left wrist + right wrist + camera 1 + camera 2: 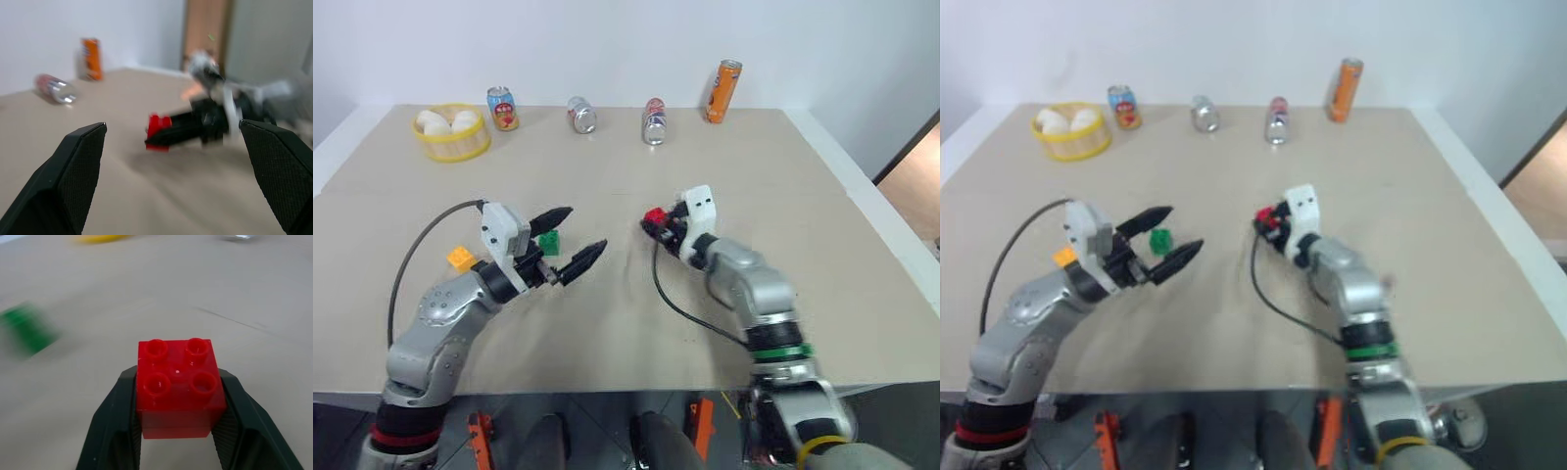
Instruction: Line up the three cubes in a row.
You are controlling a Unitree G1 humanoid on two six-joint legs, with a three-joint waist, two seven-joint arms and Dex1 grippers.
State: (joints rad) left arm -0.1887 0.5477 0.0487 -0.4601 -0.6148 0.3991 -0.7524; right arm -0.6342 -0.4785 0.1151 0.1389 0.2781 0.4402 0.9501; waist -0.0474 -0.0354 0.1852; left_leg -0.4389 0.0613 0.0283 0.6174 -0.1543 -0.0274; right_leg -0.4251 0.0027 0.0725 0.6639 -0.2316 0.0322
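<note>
- Leftmost, at the far corner of the tan table (pixel 607 323), a yellow basket (pixel 453 137) holding white egg-like things; along the far edge, a small printed can (pixel 502 108), two more cans lying on their sides (pixel 581 115) (pixel 653 121), and a tall orange can (pixel 724 91) upright.
- Yellow-orange cube (pixel 461 258) sits on the table on the left, just beside the left arm's white wrist housing.
- Green cube (pixel 548 243) rests on the table a little right of the yellow-orange one, seen between the fingers of the left gripper (pixel 575 240); whether it touches them I cannot tell.
- Left gripper's jaws stand wide apart, holding nothing, pointing toward the middle of the table.
- Red cube (pixel 179 389) is clamped between the two black fingers of the right gripper (pixel 652 221), studs up, right of the green cube and apart from it.
- Step in hand, by my reading: carrying the red cube over to join the other two.
- Next move calls for setting red down level with green and yellow-orange, on the same line, then letting go without nudging it.
</note>
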